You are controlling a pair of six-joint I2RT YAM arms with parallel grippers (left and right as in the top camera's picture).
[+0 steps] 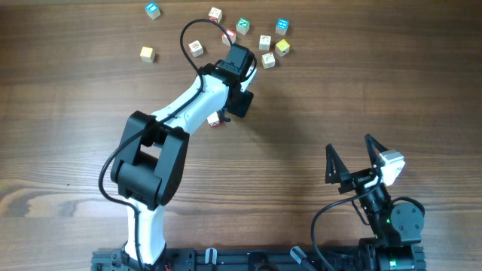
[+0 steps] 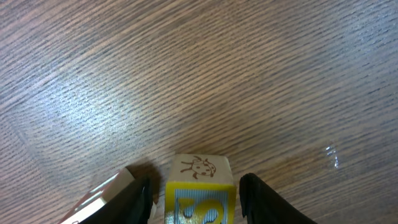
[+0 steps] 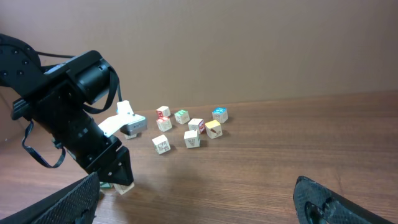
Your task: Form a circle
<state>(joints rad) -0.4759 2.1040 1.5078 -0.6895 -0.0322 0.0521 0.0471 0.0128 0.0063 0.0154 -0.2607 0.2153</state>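
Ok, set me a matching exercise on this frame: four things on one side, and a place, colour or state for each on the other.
Things
1. left gripper
2. right gripper
3. far-left corner cube
4. pale yellow cube

Place, colour or state
A. wide open, nothing between its fingers
B. blue top face
C. in the cluster of cubes
D. fingers either side of the bug-drawing cube

Pairs: 1-D, 2-A, 3-B, 4-C

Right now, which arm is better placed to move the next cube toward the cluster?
Left. The left gripper reaches out beside the cube cluster with a yellow-edged cube between its fingers; the right gripper sits open near its base, far from every cube.
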